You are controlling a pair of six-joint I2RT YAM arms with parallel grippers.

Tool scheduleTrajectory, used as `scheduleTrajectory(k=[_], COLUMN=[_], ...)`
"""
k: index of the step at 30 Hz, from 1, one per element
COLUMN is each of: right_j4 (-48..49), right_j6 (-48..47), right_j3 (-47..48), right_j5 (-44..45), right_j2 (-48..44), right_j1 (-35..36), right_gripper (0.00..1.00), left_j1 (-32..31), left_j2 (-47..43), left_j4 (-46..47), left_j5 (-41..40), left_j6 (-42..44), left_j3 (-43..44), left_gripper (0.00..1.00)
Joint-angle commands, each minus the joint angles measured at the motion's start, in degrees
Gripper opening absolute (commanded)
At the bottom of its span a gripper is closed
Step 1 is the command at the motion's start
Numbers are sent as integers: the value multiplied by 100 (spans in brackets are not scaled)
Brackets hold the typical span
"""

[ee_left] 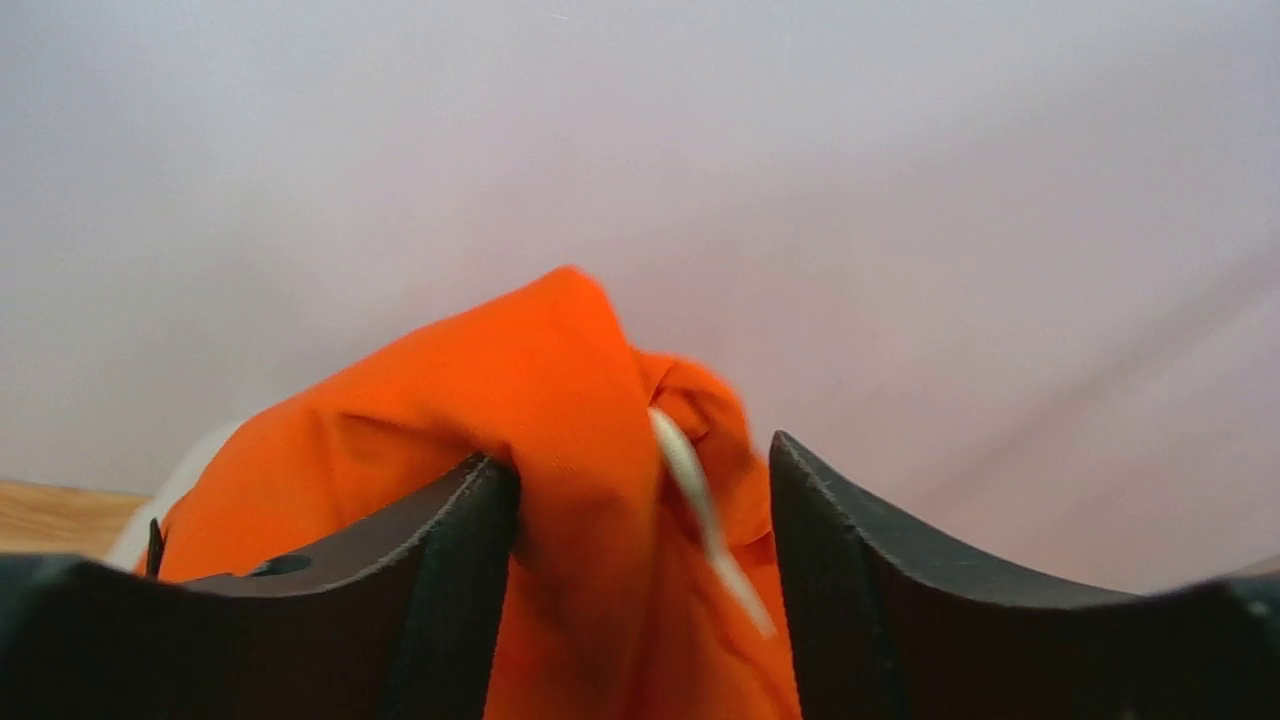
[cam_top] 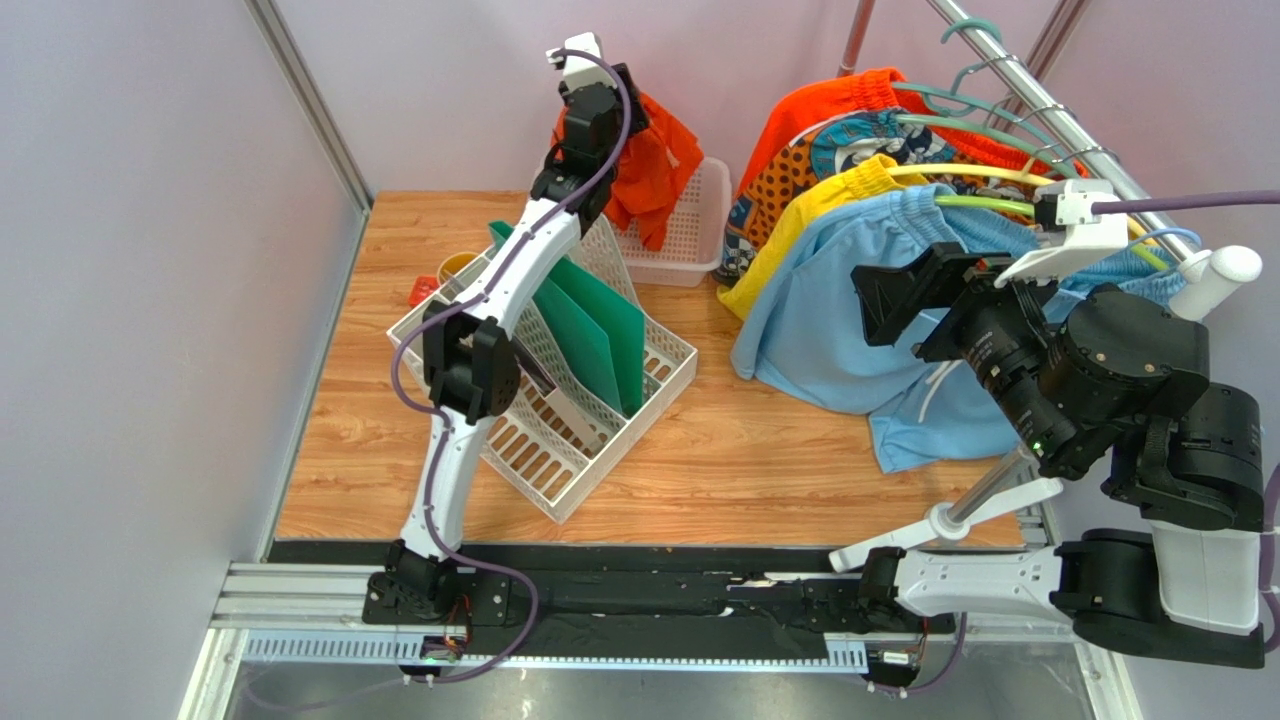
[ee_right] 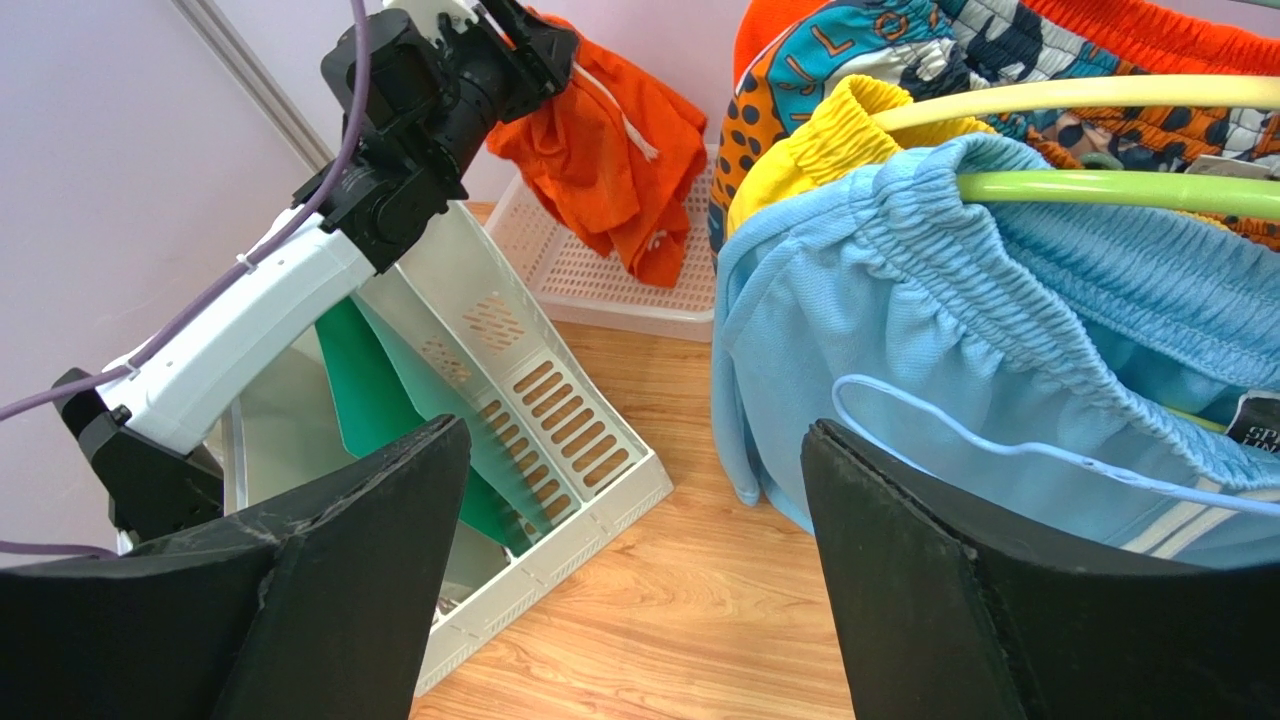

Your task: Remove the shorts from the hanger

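Observation:
The bright orange shorts [cam_top: 657,159] hang from my left gripper [cam_top: 622,114] over the white basket [cam_top: 694,249] at the back. In the left wrist view the orange shorts [ee_left: 571,390] and a blurred white drawstring [ee_left: 694,488] lie between the parted fingers [ee_left: 436,578] of my left gripper [ee_left: 646,600]. The cloth rests against the left finger and reaches the right one too. The light blue shorts [cam_top: 842,323] [ee_right: 902,330] hang on a green hanger [ee_right: 1112,188] at the front of the rail [cam_top: 1037,105]. My right gripper [cam_top: 890,293] [ee_right: 639,570] stands open in front of them, holding nothing.
A yellow pair [cam_top: 812,210] and an orange-and-teal patterned pair [cam_top: 781,173] hang behind the blue one. A white slotted file rack [cam_top: 579,465] with green folders [cam_top: 594,330] stands mid-table under the left arm. Grey walls close the left side and back.

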Motion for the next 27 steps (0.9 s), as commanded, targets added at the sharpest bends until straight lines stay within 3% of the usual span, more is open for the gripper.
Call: scheduleTrajectory(k=[1, 4, 15, 20, 27], right_j4=[230, 335, 353, 213, -270], right_j6=[75, 136, 523, 892, 1726], right_j3=[-136, -276, -663, -926, -1392], right_j5=[178, 178, 160, 90, -156], right_j2=[-79, -123, -290, -404, -528], right_j1=[24, 23, 23, 23, 23], right_gripper=[87, 87, 87, 87, 87], left_j1=[-15, -15, -15, -15, -59], left_j2=[-230, -510, -1512, -2022, -3128], left_j4=[312, 293, -49, -672, -1244], left_j5=[197, 347, 1234, 2227, 4300], left_j6=[-238, -246, -44, -158, -878], left_j3=[297, -44, -336, -406, -1073], left_gripper=[72, 81, 80, 77, 71])
